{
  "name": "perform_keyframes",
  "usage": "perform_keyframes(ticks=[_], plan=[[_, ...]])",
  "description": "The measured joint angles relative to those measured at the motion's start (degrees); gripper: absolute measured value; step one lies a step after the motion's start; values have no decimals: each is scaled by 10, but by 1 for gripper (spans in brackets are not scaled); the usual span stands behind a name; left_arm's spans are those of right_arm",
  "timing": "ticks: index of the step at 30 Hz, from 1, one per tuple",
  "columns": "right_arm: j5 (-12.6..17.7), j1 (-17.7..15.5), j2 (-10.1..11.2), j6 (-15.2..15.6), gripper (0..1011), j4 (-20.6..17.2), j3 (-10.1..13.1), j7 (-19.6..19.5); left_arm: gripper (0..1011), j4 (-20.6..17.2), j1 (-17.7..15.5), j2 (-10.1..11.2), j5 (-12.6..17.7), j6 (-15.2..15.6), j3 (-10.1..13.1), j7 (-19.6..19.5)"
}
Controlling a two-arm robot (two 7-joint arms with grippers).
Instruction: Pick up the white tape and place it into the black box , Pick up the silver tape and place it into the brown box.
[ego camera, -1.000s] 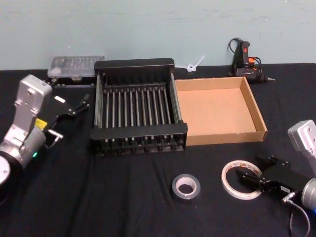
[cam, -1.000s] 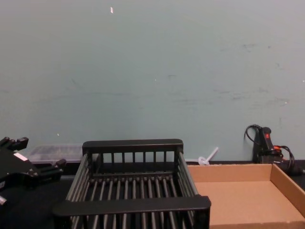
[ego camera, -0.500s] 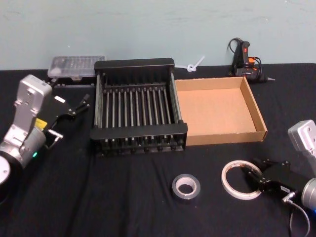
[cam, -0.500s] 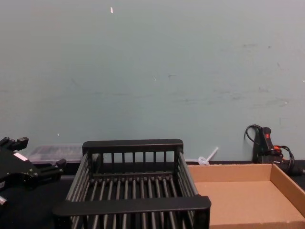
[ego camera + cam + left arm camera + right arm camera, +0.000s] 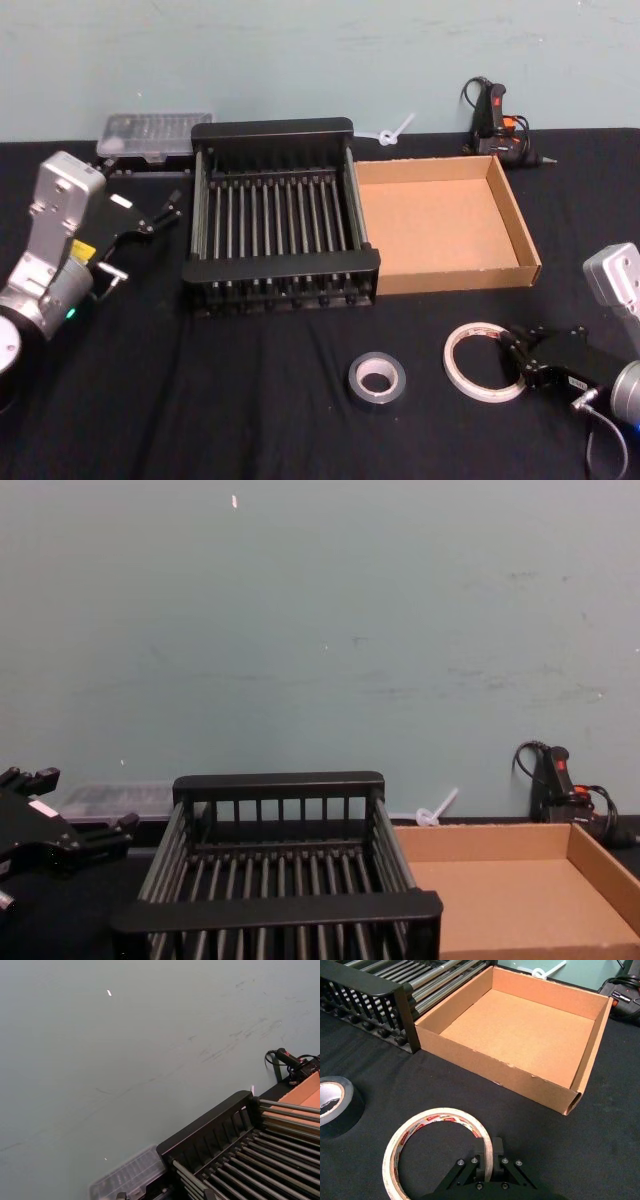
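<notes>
The white tape [image 5: 470,341] lies flat on the black cloth at the front right, a thin wide ring [image 5: 441,1113]. My right gripper [image 5: 512,350] is shut on the ring's right-hand wall, one finger inside and one outside [image 5: 491,1150]. The silver tape [image 5: 377,378] lies flat to its left, also seen in the right wrist view [image 5: 332,1105]. Behind them stand the black box [image 5: 280,264] and, right of it, the brown box [image 5: 460,278], both with nothing inside. My left gripper [image 5: 158,212] hangs open left of the black box, also visible from the chest [image 5: 70,825].
A clear plastic case [image 5: 155,133] sits behind the black box's left corner. A white zip tie [image 5: 395,130] and a black glue gun [image 5: 495,120] lie along the back wall. Bare black cloth [image 5: 250,400] spreads in front of the boxes.
My right gripper's fingers have closed from wide apart onto the white tape's wall, and the ring has slid slightly left. The left arm has not moved.
</notes>
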Motion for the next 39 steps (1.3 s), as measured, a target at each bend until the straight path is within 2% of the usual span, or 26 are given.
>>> perform_keyframes(ticks=[12,21,29,39], plan=[[0,-1,1,-8,97,-1,2,5,1001,0,0,0,0,0,0,0],[14,6,-3,-18,97,-15,17,8,1001,0,0,0,0,0,0,0],[19,34,-17,-21,97,-20,19,-1,1001,0,0,0,0,0,0,0],[4,97,-46,-19,97,-5,-10,-7,1001,0,0,0,0,0,0,0]])
